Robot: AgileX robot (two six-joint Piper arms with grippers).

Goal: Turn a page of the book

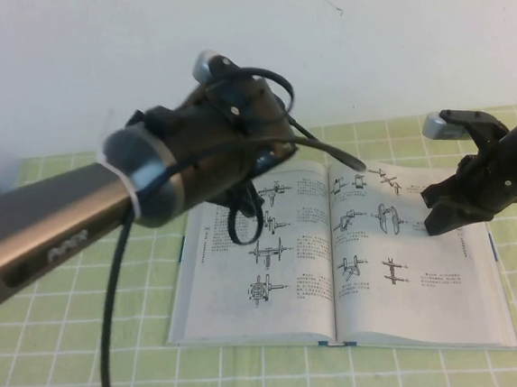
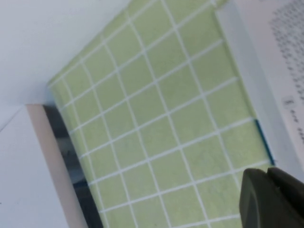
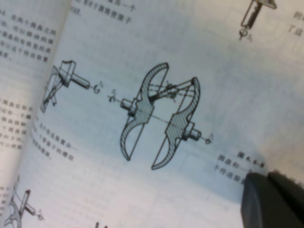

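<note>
Book (image 1: 337,268) lies open on green checked cloth (image 1: 73,354), gear drawings and small Chinese text showing. Right gripper (image 1: 434,210) clenched, tips on right-hand page (image 1: 420,279). Left gripper (image 2: 270,199) beyond book's left edge, shut.

**Three views of one open book**

The high camera looks down across the tabletop (image 1: 73,354) at the whole book (image 1: 278,309). The left wrist camera sits well above the cloth beside the book's edge. The right wrist camera hovers very near the page (image 3: 142,71), which the high view also shows.
</note>
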